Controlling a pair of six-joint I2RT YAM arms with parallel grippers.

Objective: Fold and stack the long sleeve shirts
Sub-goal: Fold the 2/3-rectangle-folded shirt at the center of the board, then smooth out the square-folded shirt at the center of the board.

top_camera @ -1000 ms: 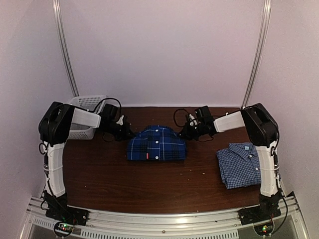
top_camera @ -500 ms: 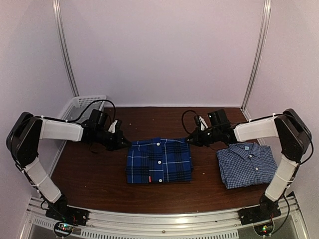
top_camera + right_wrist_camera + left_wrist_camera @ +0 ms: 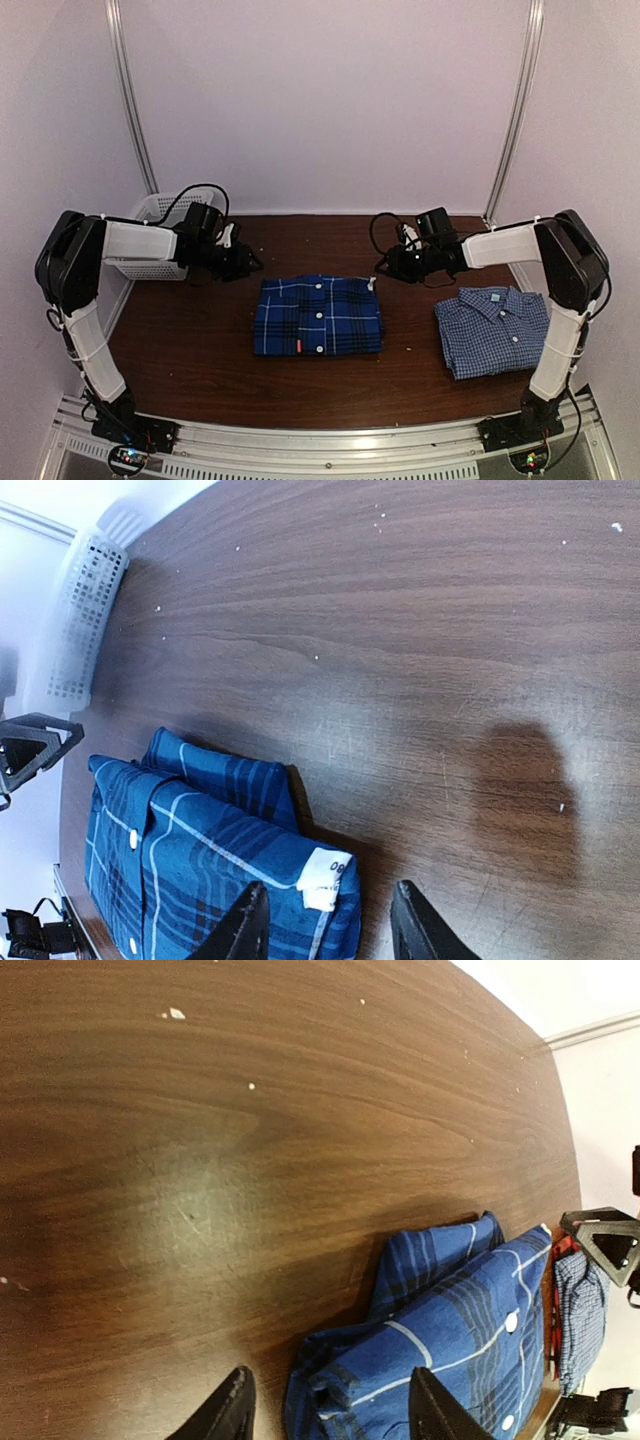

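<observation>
Top external view has the dark royal-blue plaid button-up shirt (image 3: 318,316) lying folded into a rectangle at the middle of the brown wooden table (image 3: 300,240), collar toward the far edge. The paler blue-white fine-check shirt (image 3: 492,330) lies folded well apart to its right, near the right arm's base, so the 2 shirts look folded but not yet stacked. Left gripper (image 3: 328,1412) and right gripper (image 3: 328,925) each hover low at a far corner of the plaid shirt, fingers parted to a middling width and gripping nothing; whether the tips brush the cloth I cannot tell. The likely trouble lies in the lift. If the 2 grippers pinch only the top layer at those corners, the bundle could open out as it rises, and the tucked flap showing at the far edge in both wrist views would probably slide free first. Unequal travel of the 2 arms could skew the rectangle, and a careless landing could rumple the check shirt's collar. The white plastic mesh basket (image 3: 170,208) sits just behind the left arm, near enough to be nudged.
</observation>
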